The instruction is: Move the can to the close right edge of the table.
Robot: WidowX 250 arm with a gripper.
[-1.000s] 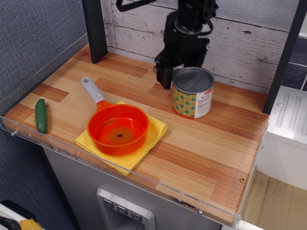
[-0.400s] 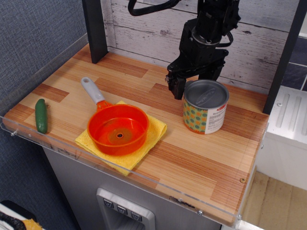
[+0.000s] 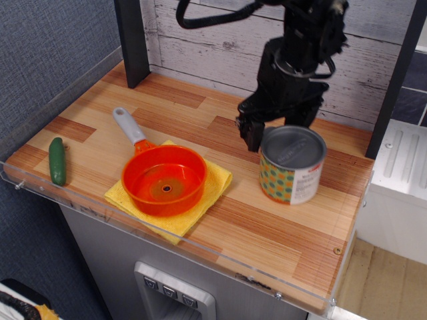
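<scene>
The step in hand looks like the carry: the can [image 3: 291, 165] stands upright on the right half of the surface [image 3: 267, 230], past the middle in depth, with bare planks between it and the near rim. The black hand [image 3: 283, 127] reaches down around the can's far side; one finger [image 3: 250, 132] shows at the can's left, the other is hidden behind it, so I cannot tell whether it grips the can or only rests against it. The task seems partly done. The next move calls for bringing the can nearer and a little rightward, stopping short of the clear rim [image 3: 200, 248], then letting go with the can upright.

Count: one can, one orange pan [image 3: 164, 180], one yellow cloth [image 3: 210, 190] under it, one green pickle [image 3: 57, 161] at the near left.
</scene>
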